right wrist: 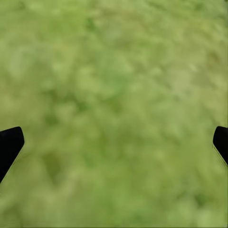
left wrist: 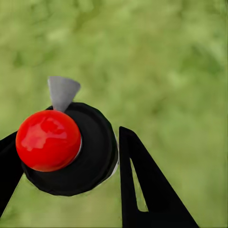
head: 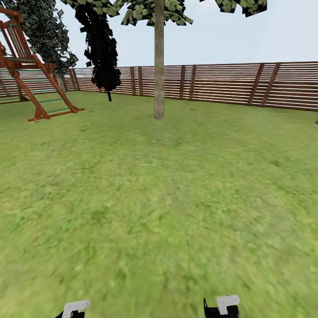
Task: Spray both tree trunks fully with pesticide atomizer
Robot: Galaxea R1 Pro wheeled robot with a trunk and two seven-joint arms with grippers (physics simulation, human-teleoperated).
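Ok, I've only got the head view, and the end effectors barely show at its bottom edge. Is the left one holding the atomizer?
Observer: Yes. In the left wrist view the left end effector is closed on the atomizer, with its black body between the two fingers.
Operator: Which way is it sitting?
Observer: Its red ball top faces the wrist camera, and a grey wedge, likely the nozzle, sticks out to one side.
Operator: And the right one?
Observer: The right end effector is open. Its fingers are wide apart with nothing between them, and there is blurred grass beyond.
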